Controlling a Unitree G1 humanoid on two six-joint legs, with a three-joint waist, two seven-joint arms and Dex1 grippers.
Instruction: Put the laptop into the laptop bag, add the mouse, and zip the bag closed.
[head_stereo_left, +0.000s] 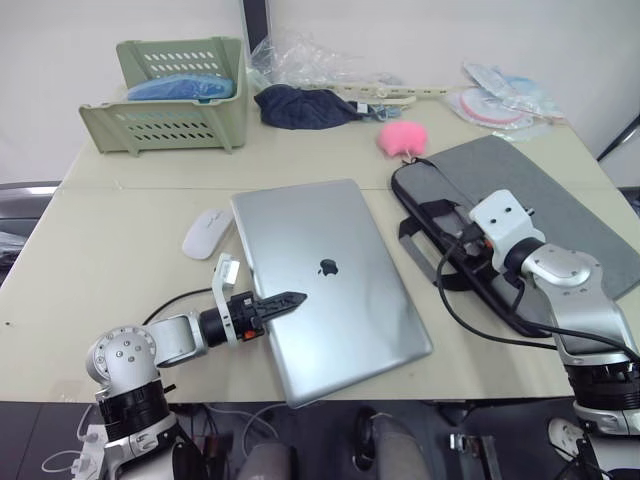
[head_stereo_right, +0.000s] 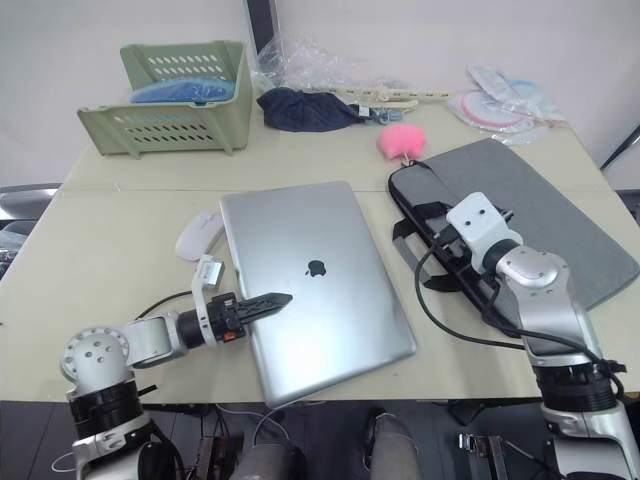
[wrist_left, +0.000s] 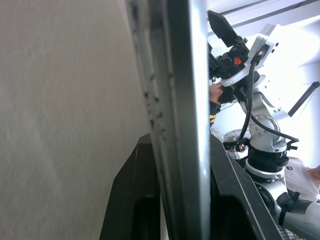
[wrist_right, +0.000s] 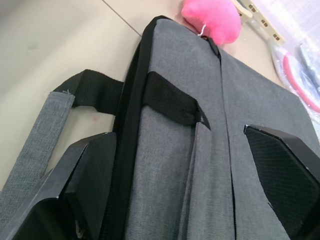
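1. The laptop lies closed on the table, lid up with the logo showing, turned a little askew; one near corner reaches past the table's front edge
2. The left gripper has hold of the laptop at its left edge – the black fingers are closed on the thin metal rim, one finger lying across the lid towards the logo. In the left wrist view the laptop's edge runs straight up between the two fingers
3. The mouse sits on the table just beside the laptop's far left corner, apart from it by a narrow gap
4. The laptop bag lies flat to the right of the laptop, near but not touching; its black strap handles spill towards the laptop, and the pink pompom rests at the bag's far left corner
5. The right gripper hovers over the bag's near left edge – jaws wide apart, holding nothing, with the zipper edge and grey fabric between the fingers
6. Beyond the laptop stand a green basket and a dark blue cloth bundle
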